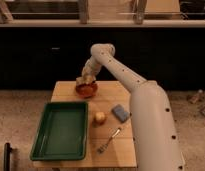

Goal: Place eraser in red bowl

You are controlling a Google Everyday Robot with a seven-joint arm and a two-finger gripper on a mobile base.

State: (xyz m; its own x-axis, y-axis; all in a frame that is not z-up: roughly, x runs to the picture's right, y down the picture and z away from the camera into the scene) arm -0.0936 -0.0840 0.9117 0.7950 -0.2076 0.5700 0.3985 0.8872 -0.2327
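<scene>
The red bowl (87,90) sits on the wooden table (126,147) near its far edge, left of centre. My gripper (85,80) hangs right over the bowl, at its rim, with the white arm (121,72) reaching in from the right. I cannot make out an eraser. If it is in the gripper or in the bowl, the gripper hides it.
A green tray (61,129) fills the left front of the table. A small yellowish round object (99,117), a blue-grey pad (120,112) and a fork (109,140) lie right of the tray. The arm's bulky base (153,135) covers the table's right side.
</scene>
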